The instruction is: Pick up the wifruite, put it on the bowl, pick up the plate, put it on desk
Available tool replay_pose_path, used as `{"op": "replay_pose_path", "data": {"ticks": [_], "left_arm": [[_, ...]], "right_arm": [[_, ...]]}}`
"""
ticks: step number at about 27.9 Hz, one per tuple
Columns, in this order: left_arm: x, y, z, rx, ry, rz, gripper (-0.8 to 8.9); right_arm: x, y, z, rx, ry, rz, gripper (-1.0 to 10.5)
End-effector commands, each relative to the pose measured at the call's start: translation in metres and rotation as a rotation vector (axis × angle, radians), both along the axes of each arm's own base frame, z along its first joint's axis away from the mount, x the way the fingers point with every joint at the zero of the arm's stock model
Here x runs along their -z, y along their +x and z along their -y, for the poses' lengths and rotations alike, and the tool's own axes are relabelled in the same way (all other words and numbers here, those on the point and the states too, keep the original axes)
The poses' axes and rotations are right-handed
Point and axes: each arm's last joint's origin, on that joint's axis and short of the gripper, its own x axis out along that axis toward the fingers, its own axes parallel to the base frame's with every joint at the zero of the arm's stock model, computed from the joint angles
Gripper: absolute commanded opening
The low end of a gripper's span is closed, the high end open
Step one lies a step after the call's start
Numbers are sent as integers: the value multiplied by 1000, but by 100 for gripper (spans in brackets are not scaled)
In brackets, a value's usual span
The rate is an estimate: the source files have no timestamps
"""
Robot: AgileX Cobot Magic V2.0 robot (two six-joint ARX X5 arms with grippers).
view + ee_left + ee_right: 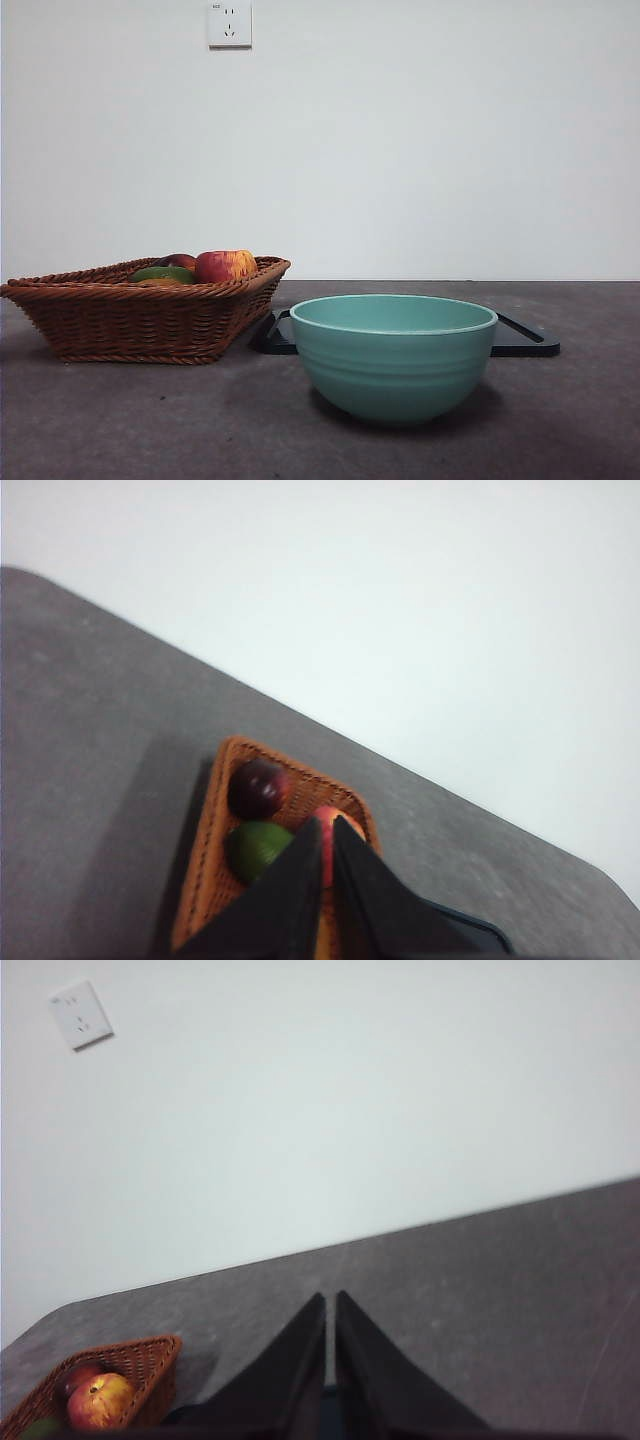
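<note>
Front view: a brown wicker basket (140, 315) is seen on the dark grey surface (120, 430), to the left of the bowl. A green fruit (160, 273), a dark red fruit (178, 261) and a red-yellow apple (226, 265) are piled inside it; a sliver of orange-brown below the green fruit may be the wifruite (160, 283), though this cannot be confirmed. The teal-green bowl (393, 355) is set upright and empty, near the camera. Just behind the bowl, a glossy black tray (525, 338) is laid flat, its left corner close to the basket. A white wall socket (229, 23) is mounted high above the basket. No arm is shown in this view.

From the left wrist, the left tool (326, 825) is held level, short of the basket, its jaws drawn together with only a thin slit between them and nothing clamped. From the right wrist, the right tool (330, 1302) is likewise pressed together and empty, held over bare surface, well apart from the basket.
</note>
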Motion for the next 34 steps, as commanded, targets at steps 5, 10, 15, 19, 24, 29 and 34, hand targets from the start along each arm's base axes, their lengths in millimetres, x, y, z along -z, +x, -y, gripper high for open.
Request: {"op": "replay_pose_path", "data": {"ticks": [5, 10, 15, 19, 24, 29, 34], "left_arm": [[-57, -6, 3, 103, 146, -4, 16], [-83, 5, 5, 235, 211, -98, 16], [-99, 24, 7, 388, 260, -193, 16], [-103, 36, 10, 512, 273, -266, 16], [-98, 42, 19, 694, 288, -338, 16], [-87, 38, 27, 818, 344, -421, 16], [-87, 37, 29, 841, 357, -416, 18]], "right_arm": [[-51, 0, -2, -59, -162, -61, 7], [-77, 16, -4, -179, -218, -191, 7], [-89, 37, -10, -371, -238, -338, 7], [-88, 52, -18, -529, -261, -464, 7], [-75, 65, -34, -726, -306, -601, 7], [-65, 65, -52, -878, -372, -673, 7], [-65, 61, -61, -945, -401, -669, 7]]}}
